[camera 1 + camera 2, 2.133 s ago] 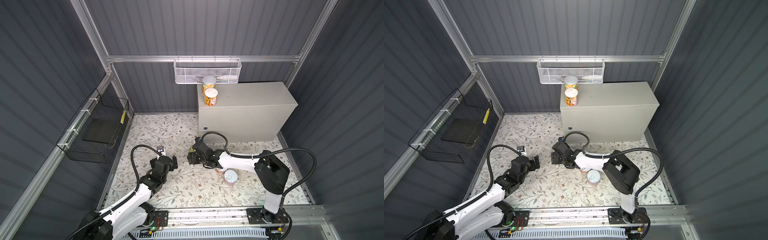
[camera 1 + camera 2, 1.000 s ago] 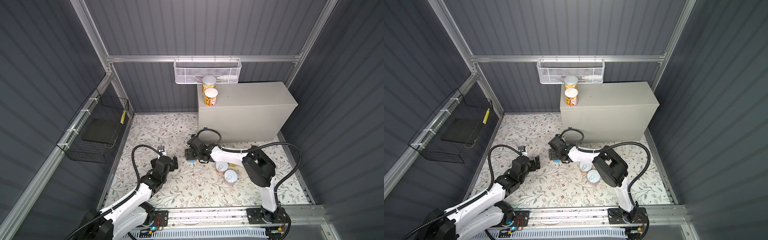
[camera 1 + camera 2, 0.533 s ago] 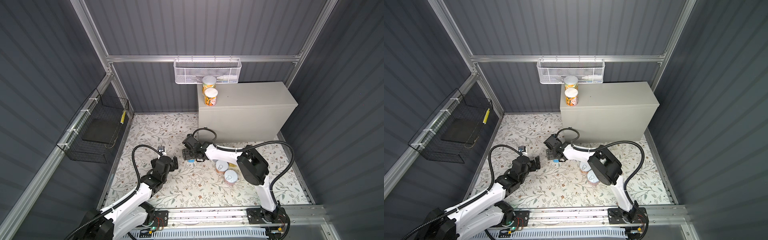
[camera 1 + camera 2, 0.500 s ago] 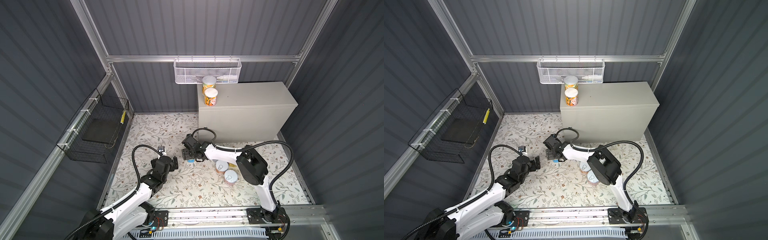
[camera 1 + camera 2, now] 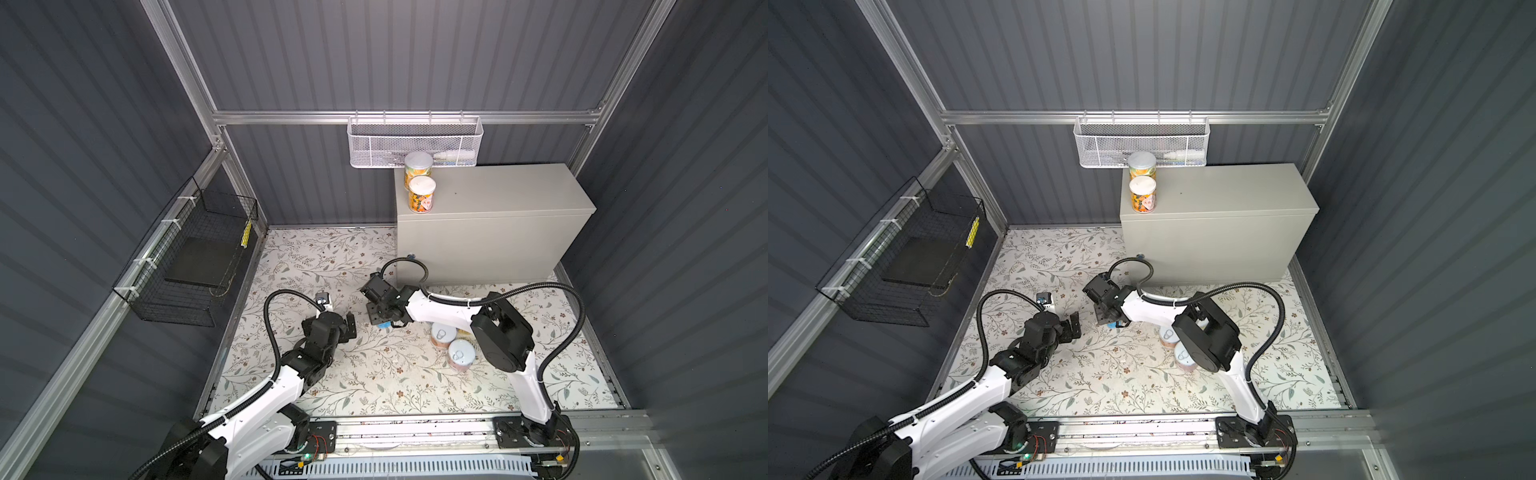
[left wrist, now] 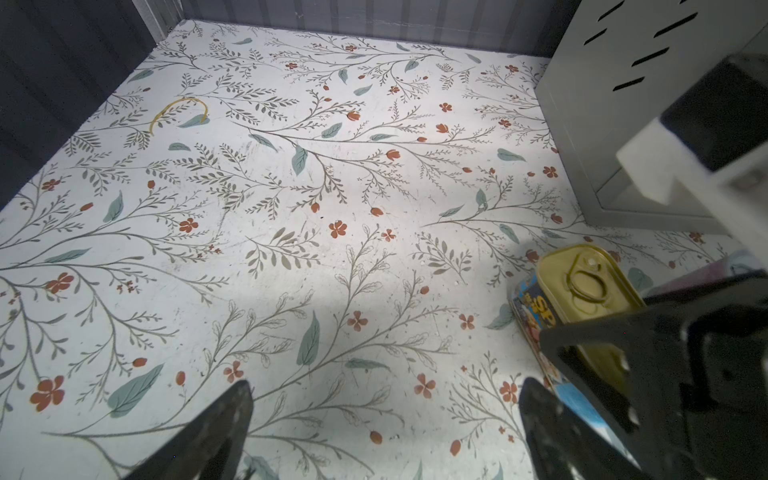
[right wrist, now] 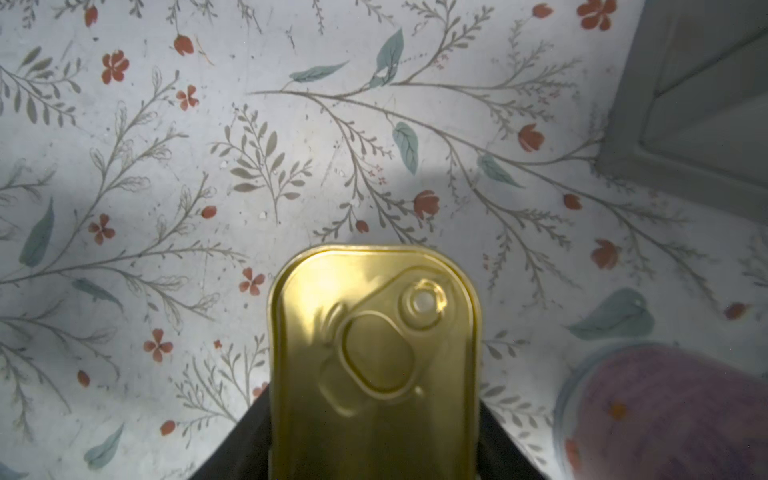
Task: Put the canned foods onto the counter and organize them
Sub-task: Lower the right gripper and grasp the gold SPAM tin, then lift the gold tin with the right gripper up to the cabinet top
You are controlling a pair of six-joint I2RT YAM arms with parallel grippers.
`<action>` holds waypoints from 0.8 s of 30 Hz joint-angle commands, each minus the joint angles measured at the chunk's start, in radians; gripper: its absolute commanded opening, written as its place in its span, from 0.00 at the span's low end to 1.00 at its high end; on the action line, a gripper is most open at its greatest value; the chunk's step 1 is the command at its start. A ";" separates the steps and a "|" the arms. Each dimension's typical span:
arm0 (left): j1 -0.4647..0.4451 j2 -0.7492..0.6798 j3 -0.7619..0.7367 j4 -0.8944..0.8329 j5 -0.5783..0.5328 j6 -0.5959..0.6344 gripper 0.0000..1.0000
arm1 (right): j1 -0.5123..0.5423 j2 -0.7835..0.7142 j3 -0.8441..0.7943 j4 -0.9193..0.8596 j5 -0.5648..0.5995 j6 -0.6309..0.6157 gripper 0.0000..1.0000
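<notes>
- two round orange-label cans with white tops (image 5: pixel 422 194) are already up on the light-grey metal box counter (image 5: pixel 519 187), lined along its 9 o'clock edge.
- right gripper (image 7: pixel 374 415) is clamped on the flat gold rounded-rectangular tin (image 7: pixel 374 332), low at the floral floor mat (image 5: pixel 374 374). can't tell if it's lifted off yet.
- left gripper (image 6: pixel 384 386) hangs empty with its jaws wide apart, at about 9 o'clock from the tin.
- two silver-topped round cans (image 5: pixel 444 334) sit on the mat around the tin's 4 o'clock.
- so two up, at least three to go i reckon, early days.

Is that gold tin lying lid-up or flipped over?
Lid-up: the gold tin shows its pull-tab top, clamped in the right hand.
</notes>
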 commanded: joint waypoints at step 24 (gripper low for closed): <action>0.005 0.054 0.004 0.044 -0.001 -0.009 1.00 | -0.079 -0.684 -0.057 -0.183 0.044 -0.130 0.45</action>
